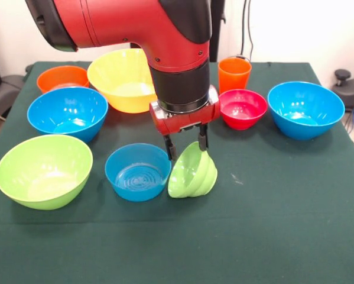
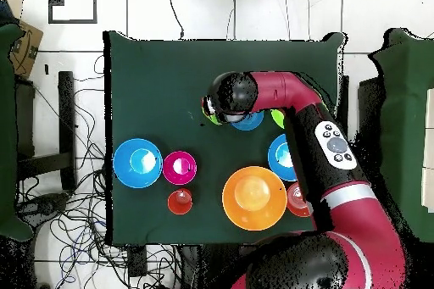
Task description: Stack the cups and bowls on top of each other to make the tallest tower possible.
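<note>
a: front view first — the red and black gripper has its two dark fingers open over a small glossy light-green plastic bowl, tipped on its side on the green tablecloth.

b: which way does its mouth face?

a: toward nine o'clock, at the small blue plastic bowl it leans against. the green bowl's axis lies nearly flat, and it sits straight below the fingers.

b: so it needs turning upright before it nests anywhere, i'd guess.

a: likely. the big lime green bowl sits at nine o'clock, the big yellow bowl at eleven, the orange plastic tumbler at one. no tower stands yet.

b: overhead?

a: the arm hides the gripper there.
</note>
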### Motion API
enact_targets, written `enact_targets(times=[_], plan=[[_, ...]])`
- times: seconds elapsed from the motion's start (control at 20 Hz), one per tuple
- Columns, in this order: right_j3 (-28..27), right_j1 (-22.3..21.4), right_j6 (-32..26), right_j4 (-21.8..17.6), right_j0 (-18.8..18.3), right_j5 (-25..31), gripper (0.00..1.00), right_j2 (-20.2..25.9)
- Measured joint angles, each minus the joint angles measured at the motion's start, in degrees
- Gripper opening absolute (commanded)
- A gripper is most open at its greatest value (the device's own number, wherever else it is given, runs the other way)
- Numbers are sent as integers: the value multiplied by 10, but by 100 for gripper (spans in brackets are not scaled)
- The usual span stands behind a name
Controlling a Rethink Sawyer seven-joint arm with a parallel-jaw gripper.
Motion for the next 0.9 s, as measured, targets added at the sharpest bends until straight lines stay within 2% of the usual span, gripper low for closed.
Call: enact_targets(times=[0.9], plan=[[-7, 5, 0, 0, 0, -50, 100, 0]])
